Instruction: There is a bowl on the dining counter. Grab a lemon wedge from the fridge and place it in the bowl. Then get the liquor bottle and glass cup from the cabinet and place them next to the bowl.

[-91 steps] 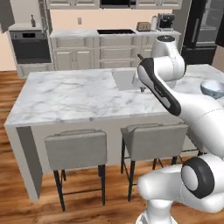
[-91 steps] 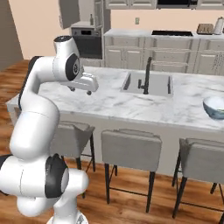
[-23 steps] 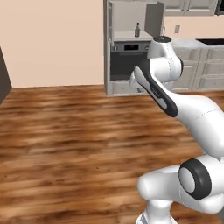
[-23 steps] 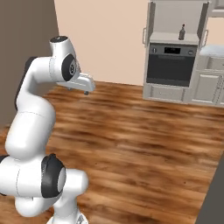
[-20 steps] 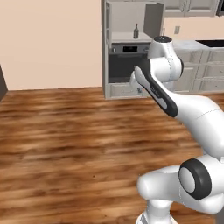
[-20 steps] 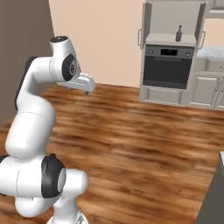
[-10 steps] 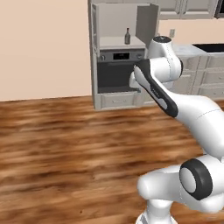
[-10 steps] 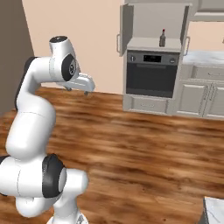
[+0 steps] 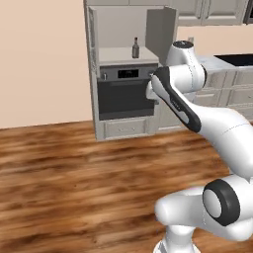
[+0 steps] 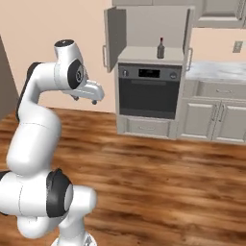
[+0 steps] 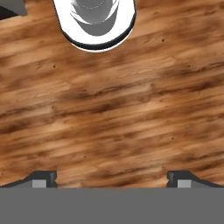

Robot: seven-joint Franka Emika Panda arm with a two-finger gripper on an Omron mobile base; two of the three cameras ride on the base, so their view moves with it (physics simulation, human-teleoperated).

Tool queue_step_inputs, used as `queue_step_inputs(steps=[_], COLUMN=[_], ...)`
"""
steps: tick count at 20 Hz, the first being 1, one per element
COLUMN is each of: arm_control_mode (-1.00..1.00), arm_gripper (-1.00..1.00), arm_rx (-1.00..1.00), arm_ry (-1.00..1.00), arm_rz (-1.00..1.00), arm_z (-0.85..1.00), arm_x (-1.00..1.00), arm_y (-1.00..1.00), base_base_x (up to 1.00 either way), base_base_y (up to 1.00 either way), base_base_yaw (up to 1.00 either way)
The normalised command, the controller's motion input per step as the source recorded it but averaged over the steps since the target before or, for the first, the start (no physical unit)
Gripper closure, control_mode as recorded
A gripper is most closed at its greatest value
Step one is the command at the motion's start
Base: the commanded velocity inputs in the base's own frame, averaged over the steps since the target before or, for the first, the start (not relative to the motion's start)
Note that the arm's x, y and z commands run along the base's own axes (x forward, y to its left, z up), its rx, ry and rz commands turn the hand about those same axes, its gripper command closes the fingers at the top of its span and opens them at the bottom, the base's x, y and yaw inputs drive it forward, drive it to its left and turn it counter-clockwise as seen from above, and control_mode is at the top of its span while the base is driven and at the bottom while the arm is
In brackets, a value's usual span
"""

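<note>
Standing in cabinet [image 10: 144, 29]: liquor bottle [image 10: 161, 48], upright on shelf, doors open
Pincer [image 11: 111, 178]: spread wide, empty, above wooden floor [image 11: 131, 113]

open cabinet [image 10: 144, 29]: both doors swung wide, liquor bottle [image 10: 161, 48] alone on shelf; bare wood floor [image 10: 158, 168] before the oven [image 10: 150, 91]

A black built-in oven [image 9: 124, 93] sits in beige casing; a drawer [image 9: 126, 129] lies beneath it. Wooden floor [image 11: 113, 113] spreads below; peach wall [image 9: 44, 59] behind.

Base views flank arm, both face open cabinet [image 9: 129, 29]; hand view straight down at floor [image 11: 113, 109].
</note>
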Motion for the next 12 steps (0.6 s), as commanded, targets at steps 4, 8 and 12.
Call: queue_step_inputs(steps=[4,8,12], arm_control_mode=[1.0,1.0,1.0], arm_gripper=[-1.0,-1.0,-1.0], arm_rx=[0.0,0.0,0.0], arm_ry=[0.0,0.0,0.0], arm_rz=[0.0,0.0,0.0], arm_z=[0.0,0.0,0.0], arm_x=[0.0,0.0,0.0], arm_y=[0.0,0.0,0.0], base_base_x=[1.0,1.0,1.0], base_base_y=[-0.39,-0.23,-0.03], base_base_yaw=[-0.08,-0.04,0.0])
